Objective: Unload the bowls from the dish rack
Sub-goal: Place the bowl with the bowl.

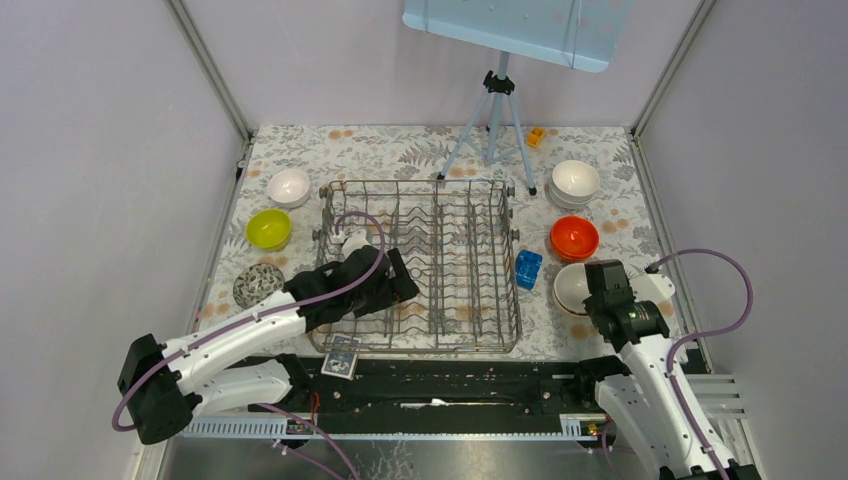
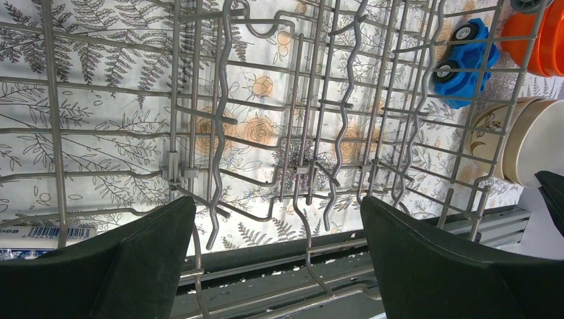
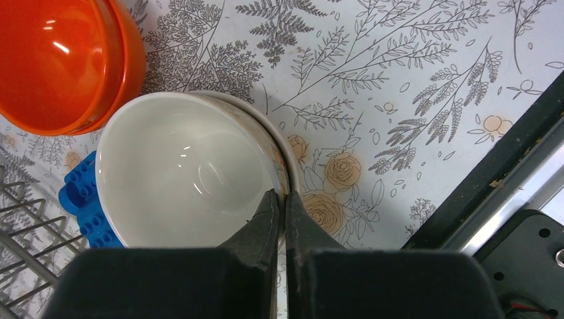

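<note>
Because the dish rack (image 1: 420, 183) looked emptied, the left claw (image 2: 278, 199) hung inside it, spread wide and gripping nothing, likely checking for stragglers. Right of the rack, the right claw (image 3: 281, 199) sat pinched shut on the rim of a glossy cream bowl (image 3: 179, 173) beside an orange-red bowl (image 3: 53, 63) on the desk (image 1: 420, 150).

Bowls (image 1: 575, 237) stand left and right of the dish rack (image 1: 470, 250).

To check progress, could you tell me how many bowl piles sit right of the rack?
3: the far white pile, the orange pile in the middle, and the near white pile at the right end effector. Stacked bowls may be hidden.
</note>
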Available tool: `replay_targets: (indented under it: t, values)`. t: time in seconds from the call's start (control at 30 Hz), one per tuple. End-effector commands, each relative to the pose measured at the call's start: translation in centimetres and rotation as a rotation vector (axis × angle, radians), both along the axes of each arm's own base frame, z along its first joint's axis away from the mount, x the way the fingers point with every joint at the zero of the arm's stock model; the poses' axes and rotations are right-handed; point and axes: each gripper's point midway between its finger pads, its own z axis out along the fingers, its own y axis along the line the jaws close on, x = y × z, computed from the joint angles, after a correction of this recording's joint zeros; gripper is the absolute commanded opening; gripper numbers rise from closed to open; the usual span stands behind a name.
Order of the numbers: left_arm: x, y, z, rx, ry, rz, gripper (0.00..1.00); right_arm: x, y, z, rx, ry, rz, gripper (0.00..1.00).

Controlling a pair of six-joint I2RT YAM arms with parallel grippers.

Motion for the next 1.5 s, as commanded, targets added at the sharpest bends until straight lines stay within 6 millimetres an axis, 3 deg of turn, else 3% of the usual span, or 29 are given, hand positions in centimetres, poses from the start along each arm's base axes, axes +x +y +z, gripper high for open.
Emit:
replay_targets:
  t: [0.0,0.3,1.47]
  values:
    - [0.8,-1.3,1.7,-0.057,-0.038,-0.007,0.99,2.0,0.7,1.6,0.064,-0.131,-0.025,0.0]
    - [1.0,-1.9,1.4,-0.057,-0.03,-0.02,0.99,2.4,0.8,4.2,0.07,-0.19,-0.018,0.0]
    - [0.9,-1.8,0.7,-0.044,-0.017,-0.026,0.99,1.4,1.3,0.9,0.107,-0.134,-0.021,0.0]
